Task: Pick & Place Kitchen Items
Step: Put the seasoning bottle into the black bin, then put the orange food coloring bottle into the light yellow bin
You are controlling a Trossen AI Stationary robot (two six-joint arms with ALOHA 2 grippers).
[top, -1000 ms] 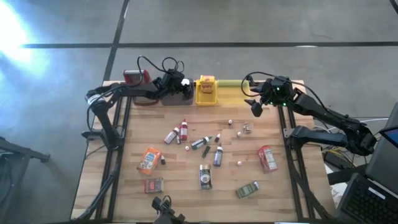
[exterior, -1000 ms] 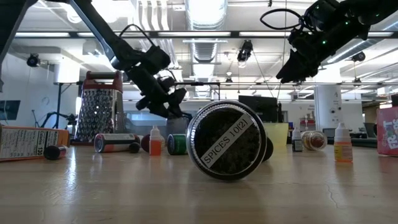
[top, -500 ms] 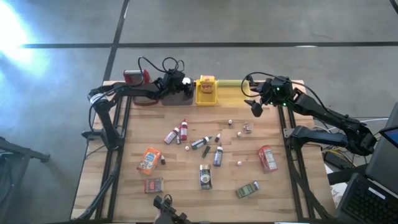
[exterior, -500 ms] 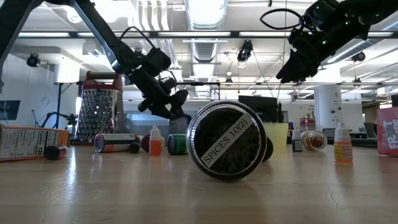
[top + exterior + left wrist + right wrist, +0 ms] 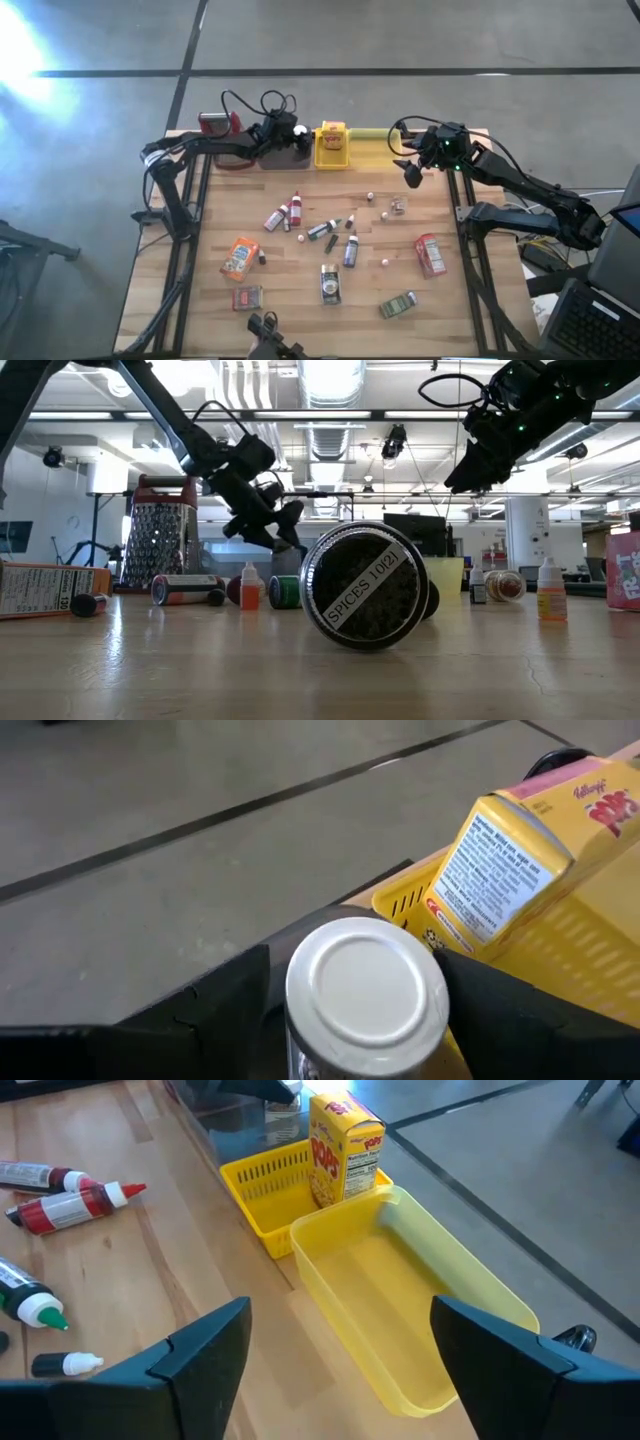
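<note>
Left gripper (image 5: 350, 1010) had just spread off the white-capped spice jar (image 5: 366, 985) over the grey tray (image 5: 283, 158), so dropped; right gripper (image 5: 340, 1355) hung wide.

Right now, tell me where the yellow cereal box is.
The yellow cereal box stands upright in the yellow basket at the table's far edge, between the grey tray and the pale yellow-green tray.
</note>
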